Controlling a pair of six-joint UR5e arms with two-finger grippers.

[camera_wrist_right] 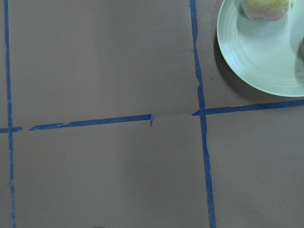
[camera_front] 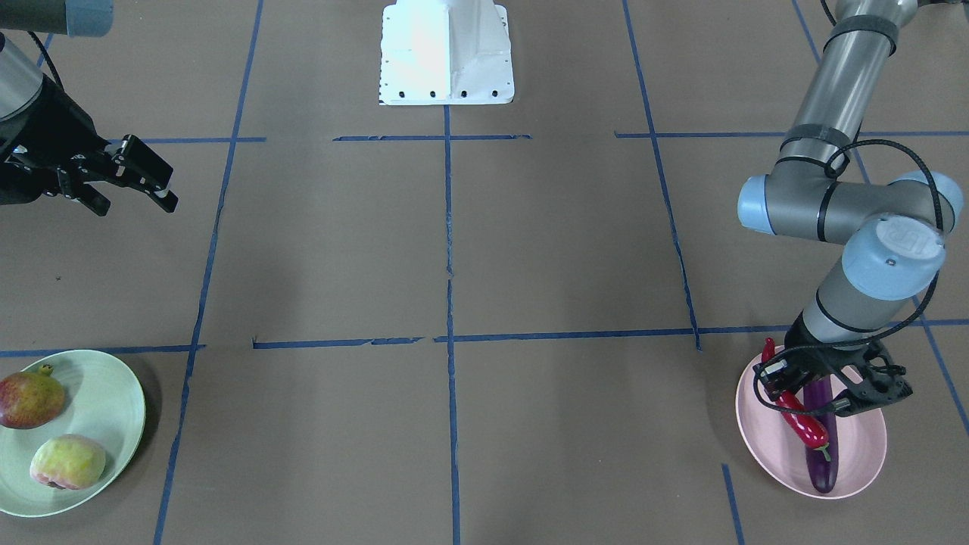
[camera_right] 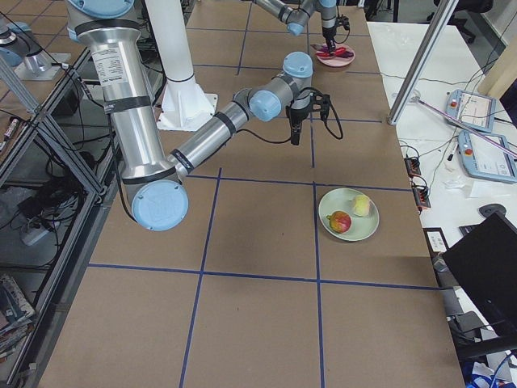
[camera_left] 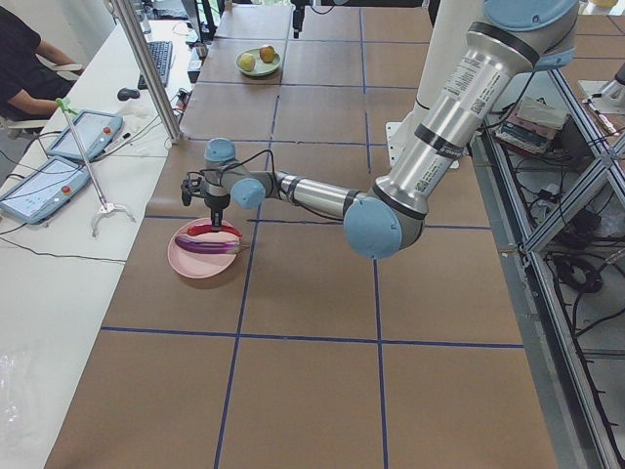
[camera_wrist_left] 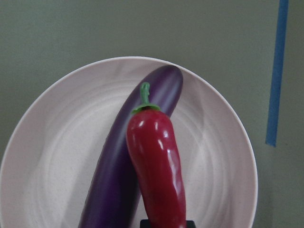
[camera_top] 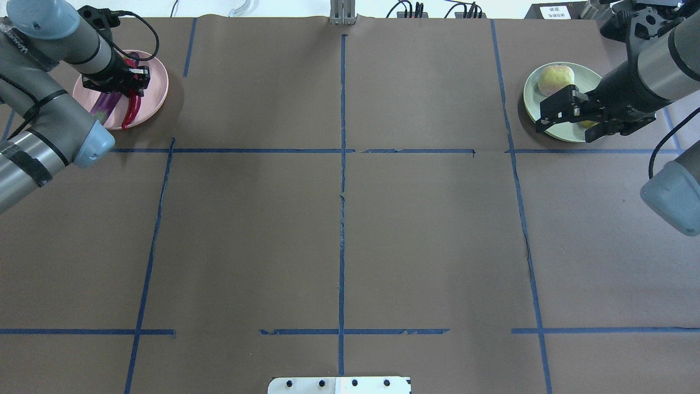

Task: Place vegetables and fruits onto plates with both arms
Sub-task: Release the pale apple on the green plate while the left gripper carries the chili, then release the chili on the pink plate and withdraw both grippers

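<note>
The purple eggplant [camera_front: 824, 469] lies in the pink plate [camera_front: 863, 446]. The red chili pepper [camera_front: 806, 428] is held above it. My left gripper [camera_front: 806, 397] is low over this plate and looks shut on the chili's rear part. The left wrist view shows the chili [camera_wrist_left: 156, 166] held over the eggplant [camera_wrist_left: 114, 175]. The pomegranate [camera_front: 30, 400] and the apple-like fruit [camera_front: 68, 462] sit in the green plate [camera_front: 121, 393]. My right gripper [camera_front: 135, 203] is open and empty. It hovers on the robot's side of the green plate [camera_top: 593, 74].
The white base block [camera_front: 447, 53] stands at the robot's side of the table. Blue tape lines mark a grid on the brown table cover. Beyond the table's far edge, a bench holds tablets [camera_left: 59, 156] and a metal post [camera_left: 146, 68].
</note>
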